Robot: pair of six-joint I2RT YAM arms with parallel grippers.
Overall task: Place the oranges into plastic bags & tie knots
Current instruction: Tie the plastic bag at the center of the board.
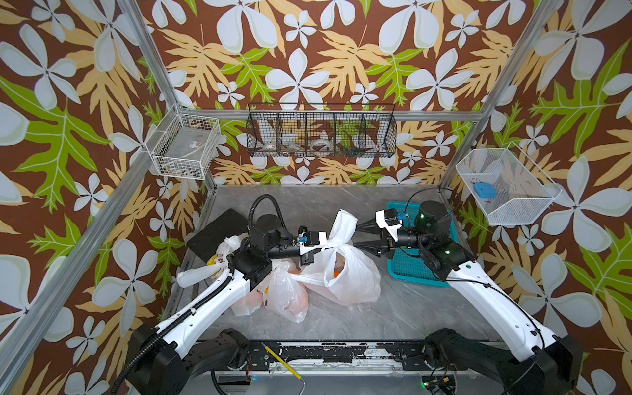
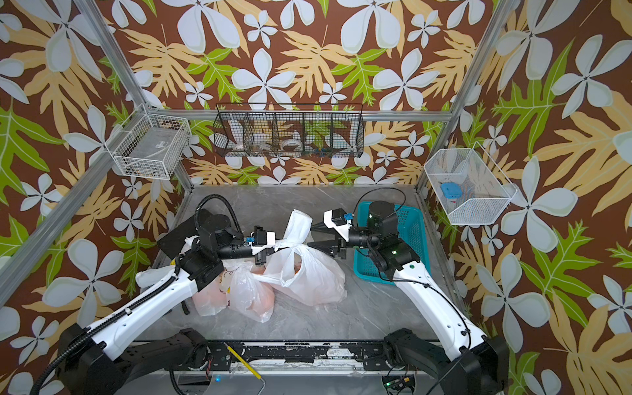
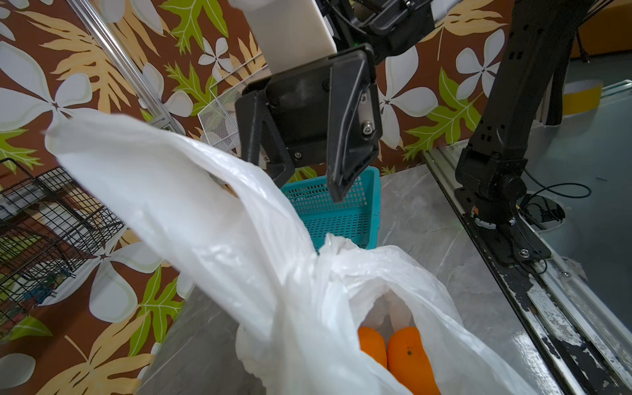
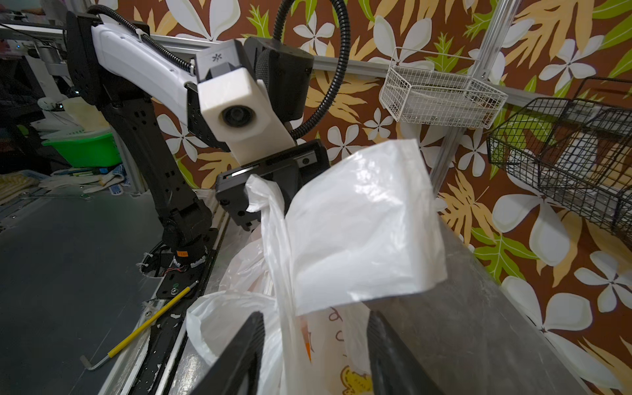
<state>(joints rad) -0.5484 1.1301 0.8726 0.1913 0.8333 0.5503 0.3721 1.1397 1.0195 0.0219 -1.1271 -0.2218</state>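
Three plastic bags lie mid-table. The right-hand one (image 1: 355,277) (image 2: 307,277) gapes, and oranges (image 3: 408,355) (image 1: 337,273) show inside it. Its handle strips are cinched in a twist (image 1: 338,244), with one loop (image 1: 343,220) (image 4: 362,222) standing up. My left gripper (image 1: 328,243) (image 2: 278,244) (image 4: 254,205) is shut on a handle strip at that twist; plastic hides its jaws in the left wrist view. My right gripper (image 1: 355,236) (image 2: 308,235) (image 3: 311,189) (image 4: 314,318) is open just right of the twist, its fingers either side of loose plastic. Another bag (image 1: 285,294) lies left of it, and the third (image 1: 222,251) is partly under my left arm.
A teal lattice basket (image 1: 410,270) (image 3: 342,212) sits at the right under my right arm. A black board (image 1: 215,232) lies back left. A yellow-handled tool (image 1: 280,362) rests on the front rail. Wire baskets (image 1: 183,145) (image 1: 321,131) (image 1: 506,186) hang on the walls.
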